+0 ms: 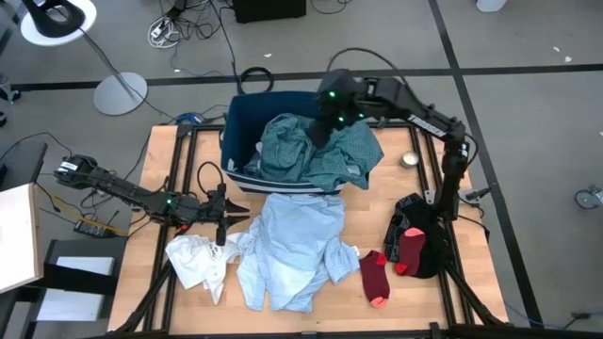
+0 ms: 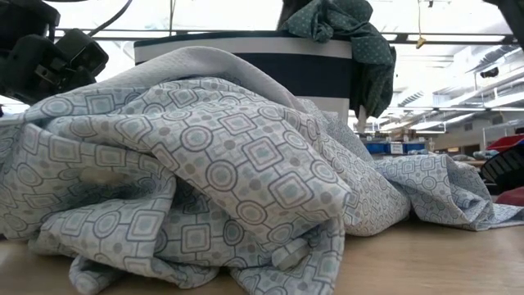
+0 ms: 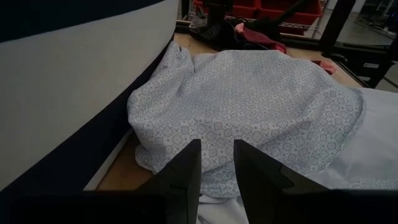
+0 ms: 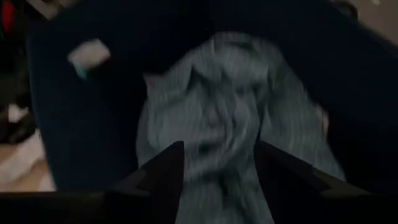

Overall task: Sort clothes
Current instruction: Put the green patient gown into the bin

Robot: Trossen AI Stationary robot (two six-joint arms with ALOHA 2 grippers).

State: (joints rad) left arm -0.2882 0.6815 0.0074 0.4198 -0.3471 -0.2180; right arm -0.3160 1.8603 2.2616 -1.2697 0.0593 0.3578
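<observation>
A teal garment (image 1: 320, 151) lies heaped in the navy striped bin (image 1: 243, 118) and hangs over its near rim. My right gripper (image 4: 219, 177) hovers open above that heap. A light blue patterned shirt (image 1: 294, 243) lies crumpled on the table in front of the bin, with a white tee (image 1: 196, 259) to its left. My left gripper (image 3: 217, 171) stands low and open just left of the shirt, with nothing between its fingers. Two dark red socks (image 1: 375, 276) lie at the right, one of them on a black piece (image 1: 426, 240).
The bin's striped wall (image 3: 74, 93) stands close beside my left gripper. A small round tin (image 1: 410, 159) sits on the table right of the bin. Bare wood shows along the near edge (image 1: 424, 306) and at the far right.
</observation>
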